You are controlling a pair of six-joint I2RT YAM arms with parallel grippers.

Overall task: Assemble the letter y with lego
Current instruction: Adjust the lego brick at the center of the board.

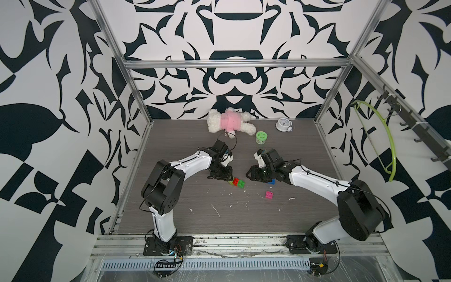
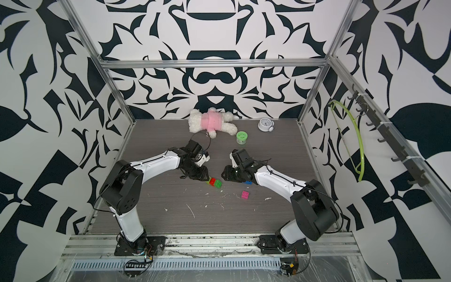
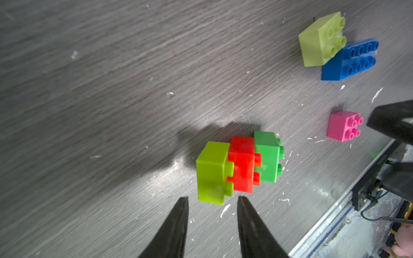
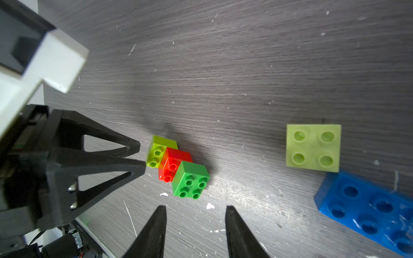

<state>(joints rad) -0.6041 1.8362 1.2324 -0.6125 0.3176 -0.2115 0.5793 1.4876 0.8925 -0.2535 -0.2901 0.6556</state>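
Green jar point(image 1: 261, 137), plush point(image 1: 229, 122), clock point(image 1: 283, 125) behind arms | left fingers point(image 3: 175, 227), right fingers point(image 4: 155, 234) parted, empty | lime-red-green brick row point(image 3: 241, 165) between

Nothing legible anywhere (print on the green jar point(image 1: 261, 136) and the clock point(image 1: 282, 124) dial is too small).

- Left arm point(image 1: 185, 163): glossy white shells, bulky matte-black joint housings, thin black cable clipped along it
- Right arm point(image 1: 314, 180): same white-and-black build, flat black base plate point(image 1: 299, 244)
- Left gripper point(image 4: 141, 156): black plastic fingers point(image 4: 100, 165) with triangular cut-outs, tapered tips, two silver screws
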